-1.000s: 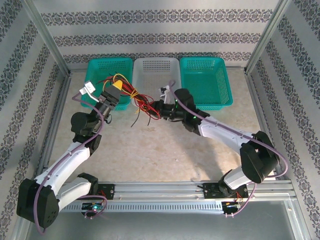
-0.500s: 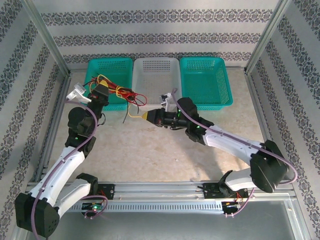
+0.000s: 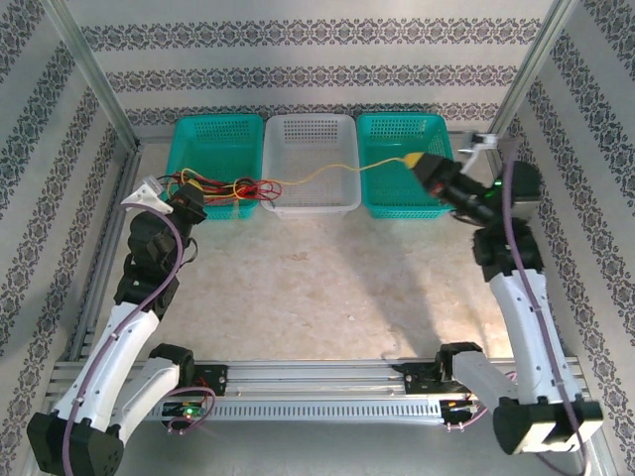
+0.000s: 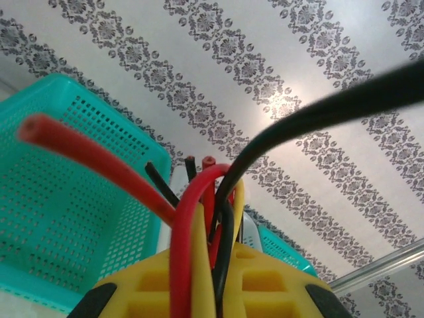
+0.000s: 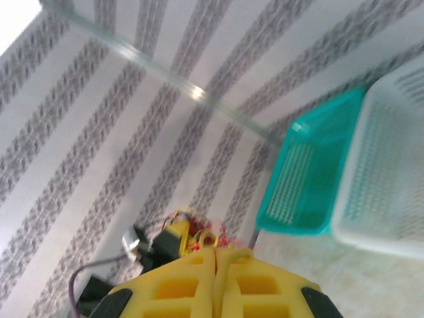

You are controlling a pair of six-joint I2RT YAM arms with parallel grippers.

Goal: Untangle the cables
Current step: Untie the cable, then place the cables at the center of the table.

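Cables [image 3: 233,186]: no longer bunched between two close grippers in front of the white basket [image 3: 308,129], now drawn out in a line along the near rims of the baskets at the back of the table [image 3: 317,288]. Right arm swung wide, from mid-table out over the right teal basket [image 3: 407,127]; left arm drawn back toward the left teal basket [image 3: 213,127]. Well apart now, where a second ago much closer.

Red, black and yellow bundle kept with the left gripper [image 3: 190,201], hanging over that basket's front edge, loops still knotted out toward the white basket. Single yellow cable [image 3: 327,174] pulled out of the knot, stretched nearly taut across the white basket to the right gripper [image 3: 415,163].

Left jaws narrow, pinched on several strands, seen close in the left wrist view rising from between the yellow pads [image 4: 278,265]. Right jaws closed tight on the yellow end.

Meaning for the task, at a guess: one strand separated, red and black probably still to sort.
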